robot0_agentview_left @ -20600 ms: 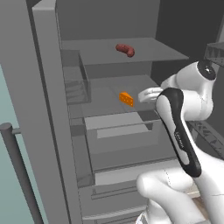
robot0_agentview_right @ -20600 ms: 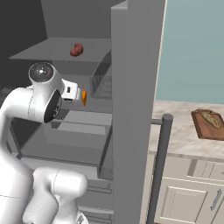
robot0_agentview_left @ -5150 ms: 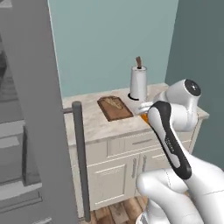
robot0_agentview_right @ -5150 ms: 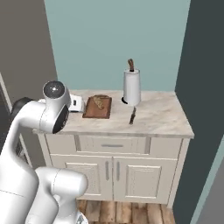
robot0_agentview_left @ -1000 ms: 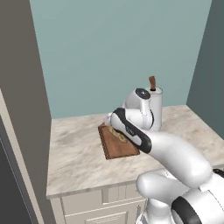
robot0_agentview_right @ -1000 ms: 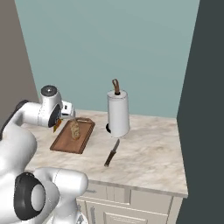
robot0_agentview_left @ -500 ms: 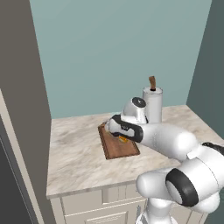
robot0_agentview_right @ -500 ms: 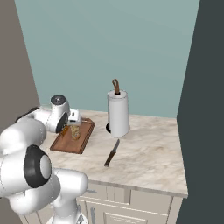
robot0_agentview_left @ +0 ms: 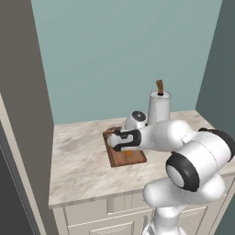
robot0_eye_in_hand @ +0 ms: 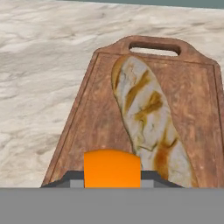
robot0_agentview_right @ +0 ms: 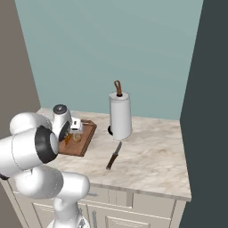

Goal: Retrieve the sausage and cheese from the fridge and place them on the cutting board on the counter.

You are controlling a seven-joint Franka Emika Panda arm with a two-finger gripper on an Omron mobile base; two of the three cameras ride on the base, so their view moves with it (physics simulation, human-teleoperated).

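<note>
Arm: white, dark joints, folded low, forearm reaching forward and leftward. End effector (robot0_agentview_left: 127,149): pointed downward, fingers narrowly set, clamped on the cheese (robot0_eye_in_hand: 112,169) between its tips.

Flat, even rendered light fills all views, with no glare. No shadows lie under the arm (robot0_agentview_left: 156,137) at frame centre. Everything is sharp, undistorted at the edges.

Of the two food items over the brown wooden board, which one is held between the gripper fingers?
The small orange cheese wedge; the gripper is shut on it. The pale, brown-streaked bread loaf lies free on the brown wooden cutting board.
</note>
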